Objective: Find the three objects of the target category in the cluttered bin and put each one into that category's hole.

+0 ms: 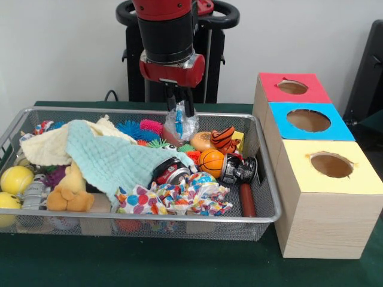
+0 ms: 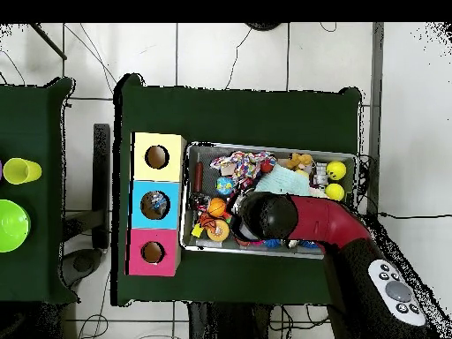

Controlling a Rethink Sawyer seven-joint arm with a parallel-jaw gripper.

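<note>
The wire mesh bin sits on the green table, full of toys and cloths; it also shows in the overhead view. My gripper hangs over the bin's far middle, shut on a crumpled clear plastic item with blue marks, which it holds just above the clutter. In the overhead view the arm covers the gripper. To the bin's right stand three wooden boxes with holes: a red lid, a blue lid and a yellow lid.
In the bin lie a teal cloth, a cream cloth, yellow balls, an orange ball, a plush bear, a soda can and a confetti cloth. A side table holds a green bowl.
</note>
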